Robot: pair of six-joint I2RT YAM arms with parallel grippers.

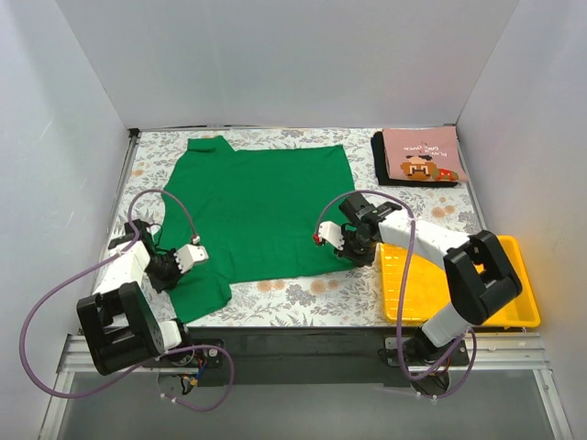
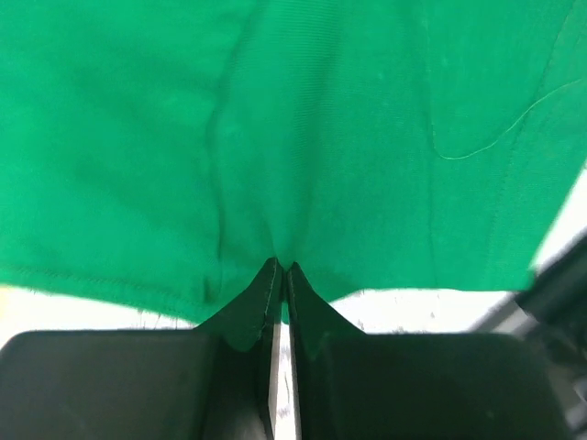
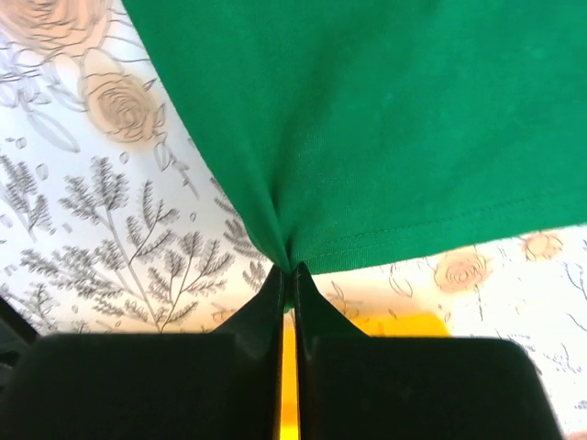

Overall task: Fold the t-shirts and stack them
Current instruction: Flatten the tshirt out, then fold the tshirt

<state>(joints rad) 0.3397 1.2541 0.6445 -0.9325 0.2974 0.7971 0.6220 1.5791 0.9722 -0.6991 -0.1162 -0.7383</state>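
- Left tool (image 2: 280, 270) was clamped shut on the green t-shirt (image 1: 261, 206), lower left.
- Right tool (image 3: 292, 273), closed, pinched its hem, centre right.
- Pink t-shirt (image 1: 422, 154) lay folded, upper right.

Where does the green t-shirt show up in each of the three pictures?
Top external: green t-shirt spread flat, centre-left of the picture.
Left wrist: fills the upper two thirds.
Right wrist: covers the upper right.
Shared landmark: the flowered table cover, a pale strip in the left wrist view.
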